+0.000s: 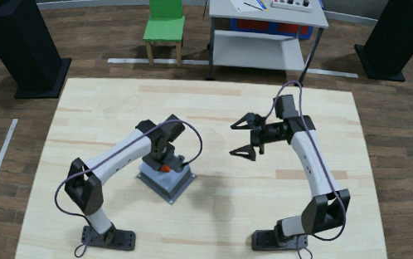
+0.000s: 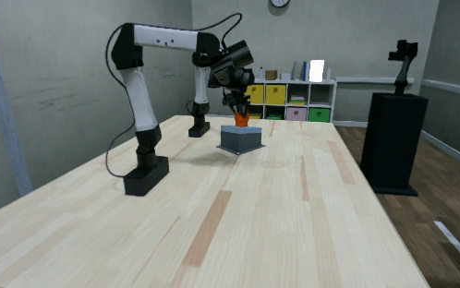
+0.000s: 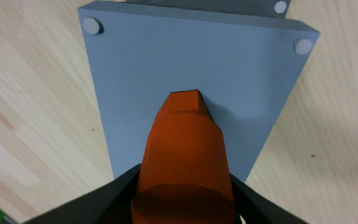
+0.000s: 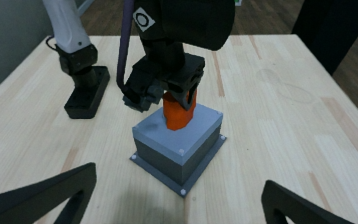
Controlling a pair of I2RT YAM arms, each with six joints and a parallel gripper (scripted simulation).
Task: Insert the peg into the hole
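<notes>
With its fingers closed on the orange peg [image 1: 165, 168] [image 2: 241, 119] [image 3: 184, 155] [image 4: 178, 114], the left tool [image 1: 172, 164] [image 2: 238, 105] [image 3: 182, 176] [image 4: 178, 104] points down over the pale blue plate [image 1: 153, 173] [image 2: 228, 129] [image 3: 130, 65] [image 4: 155, 142]. The peg's lower end is at the plate's top face, where it hides the hole in the left wrist view; how deep it sits, if at all, cannot be told. To do this step well, the peg should be squared to the face and its flats matched to the hole, then eased down in small moves, pausing and shifting slightly sideways if it catches rather than leaning harder on it. A light, steady grasp would let it find its own seat. The plate tops a grey block [image 1: 171, 195] [image 2: 241, 142] [image 4: 180, 172] on the desk [image 1: 225, 207] [image 2: 251, 222] [image 3: 35, 115] [image 4: 290, 150], towards the edge where both arms are mounted and nearer the left arm's corner. Well apart, the right tool [image 1: 242, 141] [image 4: 179, 180] stands wide open with nothing in it. No brand or label can be read; the left arm carries only a ring mark on a white patch.
</notes>
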